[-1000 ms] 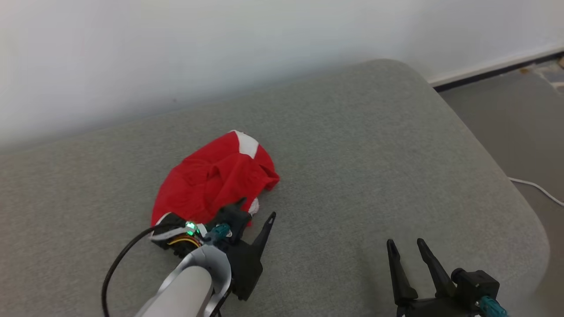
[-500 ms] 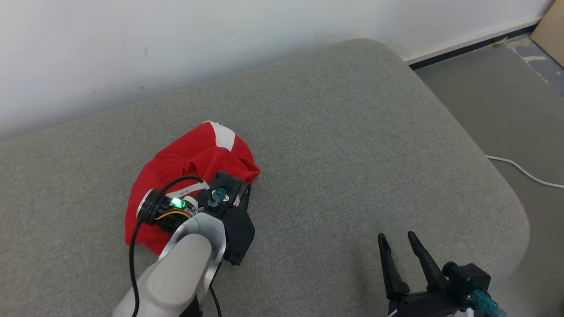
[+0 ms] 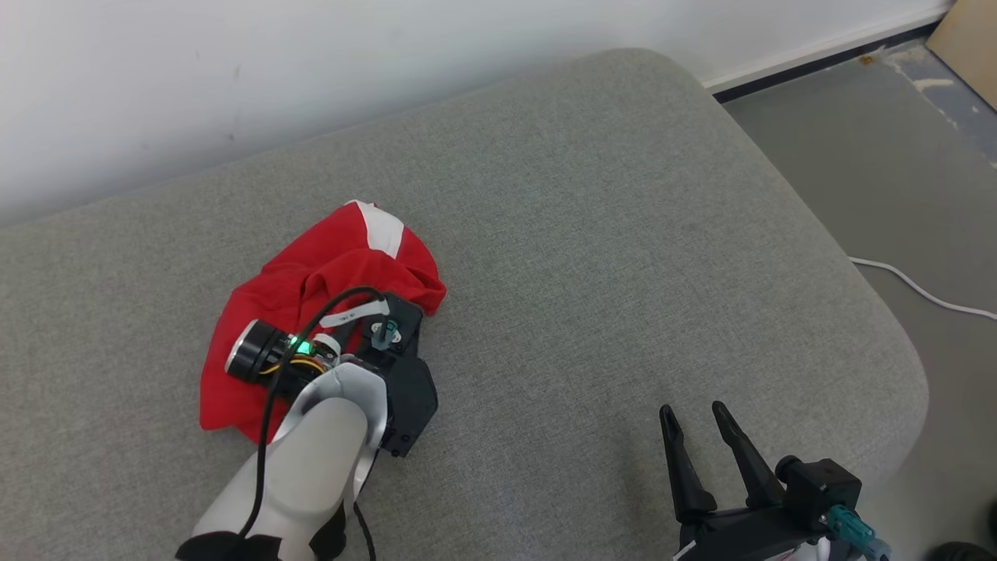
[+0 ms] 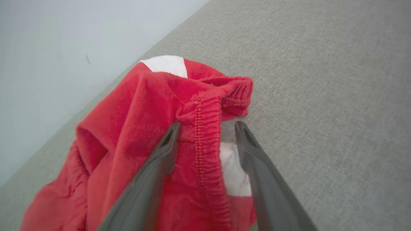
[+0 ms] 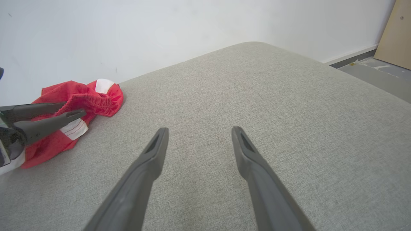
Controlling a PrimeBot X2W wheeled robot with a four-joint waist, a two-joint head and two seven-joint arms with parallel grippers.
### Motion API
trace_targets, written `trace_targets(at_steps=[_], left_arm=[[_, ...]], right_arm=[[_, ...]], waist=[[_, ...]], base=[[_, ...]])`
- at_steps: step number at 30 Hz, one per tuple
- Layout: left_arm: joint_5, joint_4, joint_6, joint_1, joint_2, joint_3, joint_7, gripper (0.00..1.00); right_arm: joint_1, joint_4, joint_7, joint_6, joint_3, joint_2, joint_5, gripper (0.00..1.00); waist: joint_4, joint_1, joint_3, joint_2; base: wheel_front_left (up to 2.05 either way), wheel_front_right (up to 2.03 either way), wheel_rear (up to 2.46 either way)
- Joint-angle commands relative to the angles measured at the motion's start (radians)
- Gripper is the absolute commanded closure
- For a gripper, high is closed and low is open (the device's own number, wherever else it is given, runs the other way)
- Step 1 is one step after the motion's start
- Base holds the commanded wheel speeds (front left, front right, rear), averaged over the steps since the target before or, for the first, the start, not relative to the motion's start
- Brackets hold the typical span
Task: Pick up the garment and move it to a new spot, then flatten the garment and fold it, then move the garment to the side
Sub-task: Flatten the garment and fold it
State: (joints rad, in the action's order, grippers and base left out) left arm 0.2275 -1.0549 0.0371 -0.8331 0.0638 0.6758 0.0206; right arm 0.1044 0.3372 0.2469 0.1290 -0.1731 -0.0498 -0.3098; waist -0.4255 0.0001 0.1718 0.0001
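A crumpled red garment [image 3: 311, 269] with white patches lies on the grey cushion [image 3: 623, 234], left of centre. My left gripper [image 4: 207, 125] is open and tipped down onto it. Its two fingers straddle a raised fold of the elastic waistband [image 4: 205, 109], which is red with a white patch beside it. In the right wrist view the garment [image 5: 96, 93] sits at the far left, with the left gripper [image 5: 74, 108] over its near edge. My right gripper [image 3: 692, 407] stands open above bare cushion at the lower right, nothing between its fingers [image 5: 199, 129].
A white wall [image 3: 311, 62] runs right behind the cushion. The cushion's rounded edge drops to grey floor [image 3: 896, 156] at the right, where a white cable [image 3: 919, 288] lies. A brown board [image 3: 970, 39] leans in the far corner.
My left gripper has moved forward from the garment's near edge onto it, and its fingers now straddle the waistband fold. The head camera has shifted. The right gripper has stayed put.
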Motion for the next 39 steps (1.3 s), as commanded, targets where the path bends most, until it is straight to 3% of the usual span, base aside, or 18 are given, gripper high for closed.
trace_targets(at_steps=[1, 4, 10, 13, 16, 19, 23, 26, 30, 39], left_arm=[[0.005, -0.018, 0.007, -0.013, 0.0, -0.006, 0.005, 0.49], [0.031, -0.038, 0.005, -0.029, -0.003, -0.024, 0.024, 1.0], [0.103, -0.02, -0.028, -0.056, -0.01, -0.07, 0.091, 1.0], [0.163, 0.039, -0.065, -0.097, -0.014, -0.097, 0.144, 1.0], [0.282, 0.169, -0.105, -0.117, -0.015, -0.102, 0.185, 1.0], [0.45, 0.326, -0.114, -0.127, -0.013, -0.098, 0.209, 1.0], [0.646, 0.509, -0.086, -0.101, -0.013, -0.08, 0.229, 1.0], [0.735, 0.584, -0.052, -0.037, -0.011, -0.066, 0.235, 1.0], [0.723, 0.58, 0.001, 0.131, 0.042, -0.023, 0.223, 1.0], [0.722, 0.571, 0.043, 0.473, 0.17, -0.044, 0.243, 1.0]], right_arm=[[0.013, -0.001, 0.005, 0.003, -0.002, -0.001, -0.008, 0.0], [0.016, 0.004, 0.008, 0.003, 0.0, -0.001, -0.014, 0.0], [0.015, 0.013, 0.011, 0.003, 0.009, -0.001, -0.015, 0.0], [0.015, 0.018, 0.01, 0.003, 0.003, -0.001, -0.014, 0.0], [0.017, 0.026, 0.011, 0.003, -0.003, -0.001, -0.015, 0.0], [0.011, 0.034, 0.011, 0.003, -0.004, -0.001, -0.014, 0.0], [-0.002, 0.036, 0.009, 0.003, 0.011, -0.001, -0.004, 0.0], [-0.008, 0.024, 0.003, 0.003, 0.022, -0.001, 0.004, 0.0], [-0.028, 0.009, -0.006, 0.003, 0.036, -0.001, 0.011, 0.0], [-0.036, -0.006, -0.014, 0.003, 0.047, -0.001, 0.016, 0.0]], waist=[[-0.002, -0.0001, 0.01, -0.0001], [0.0, -0.0001, 0.018, -0.0001], [0.023, -0.0001, 0.012, -0.0001], [0.042, -0.0001, -0.003, -0.0001], [0.057, -0.0001, -0.025, -0.0001], [0.071, -0.0001, -0.049, -0.0001], [0.104, -0.0001, -0.075, -0.0001], [0.14, -0.0001, -0.083, -0.0001], [0.215, -0.0001, -0.084, -0.0001], [0.323, -0.0001, -0.087, -0.0001]], base=[[0.0, 0.0, 0.0], [0.0, 0.0, 0.0], [0.0, 0.0, 0.0], [0.0, 0.0, 0.0], [0.0, 0.0, 0.0], [0.0, 0.0, 0.0], [0.0, 0.0, 0.0], [0.0, 0.0, 0.0], [0.0, 0.0, 0.0], [0.0, 0.0, 0.0]])
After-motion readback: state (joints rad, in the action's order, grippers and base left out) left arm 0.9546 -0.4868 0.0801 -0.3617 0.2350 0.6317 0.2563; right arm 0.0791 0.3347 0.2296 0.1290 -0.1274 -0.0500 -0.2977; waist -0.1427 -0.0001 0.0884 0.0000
